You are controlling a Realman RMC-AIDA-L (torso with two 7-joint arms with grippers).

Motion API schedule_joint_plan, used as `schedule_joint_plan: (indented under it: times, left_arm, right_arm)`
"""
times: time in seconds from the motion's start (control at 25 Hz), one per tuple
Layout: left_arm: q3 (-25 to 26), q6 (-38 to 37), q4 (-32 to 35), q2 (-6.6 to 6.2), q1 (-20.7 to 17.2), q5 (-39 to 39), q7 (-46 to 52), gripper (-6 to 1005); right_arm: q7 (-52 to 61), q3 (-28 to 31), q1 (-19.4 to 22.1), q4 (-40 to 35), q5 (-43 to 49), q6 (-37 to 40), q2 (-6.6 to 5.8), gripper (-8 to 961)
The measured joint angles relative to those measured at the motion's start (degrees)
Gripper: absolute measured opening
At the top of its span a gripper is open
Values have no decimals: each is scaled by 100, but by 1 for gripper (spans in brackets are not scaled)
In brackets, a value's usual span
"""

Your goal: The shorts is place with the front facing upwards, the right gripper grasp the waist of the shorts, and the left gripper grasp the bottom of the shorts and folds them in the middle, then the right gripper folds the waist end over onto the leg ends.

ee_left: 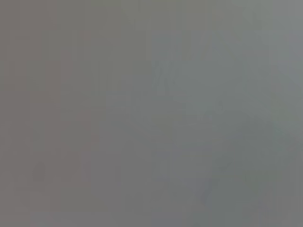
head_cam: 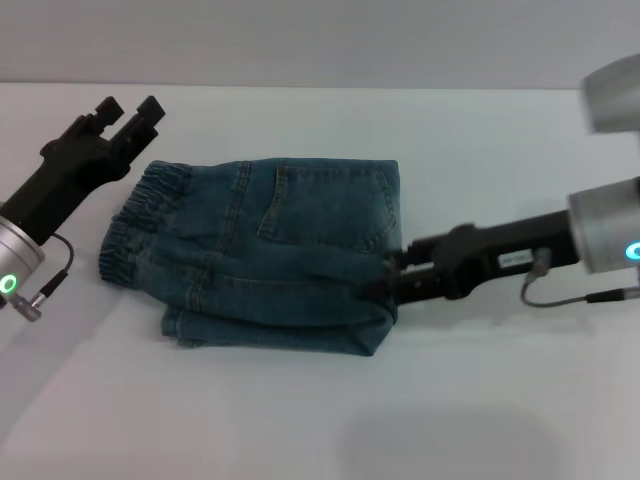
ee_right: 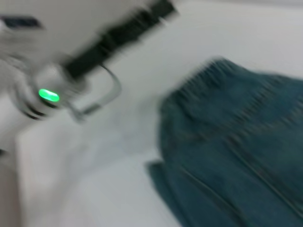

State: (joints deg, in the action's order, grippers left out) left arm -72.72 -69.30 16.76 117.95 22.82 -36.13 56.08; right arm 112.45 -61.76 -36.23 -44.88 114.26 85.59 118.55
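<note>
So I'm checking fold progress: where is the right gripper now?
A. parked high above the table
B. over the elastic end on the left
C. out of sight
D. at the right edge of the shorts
D: in the head view the right gripper sits against the right edge of the folded denim shorts, while the left gripper is off beyond their upper-left corner.

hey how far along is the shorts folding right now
Done: the denim shorts already lie doubled lengthwise on the table, layers stacked. In hand: the right gripper is at the shorts' right edge, its fingers part open. The left gripper is off the cloth, lifted beyond the elastic end on the left. Left: the second fold, carrying one end over the other, does not look made yet.
</note>
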Motion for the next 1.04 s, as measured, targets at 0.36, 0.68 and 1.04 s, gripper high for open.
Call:
schedule_joint_plan:
  times: [0.36,0.68,1.04]
  left_arm:
    - [827,-327,-43,40,-144,5,-208,600]
    - [1753,-1382,-687,34,-294,152,-1165,591]
    - [1893,-2125,-1152,68,-438,400,-2109,583]
  right_arm:
    - [-2806,1195,1490,-97,-3169,329,11,627]
    - [-6355,2595,1740,2184,-5294,-289,14,628]
    - [-8759,3087,1342,3569,-7187,-915,34,628]
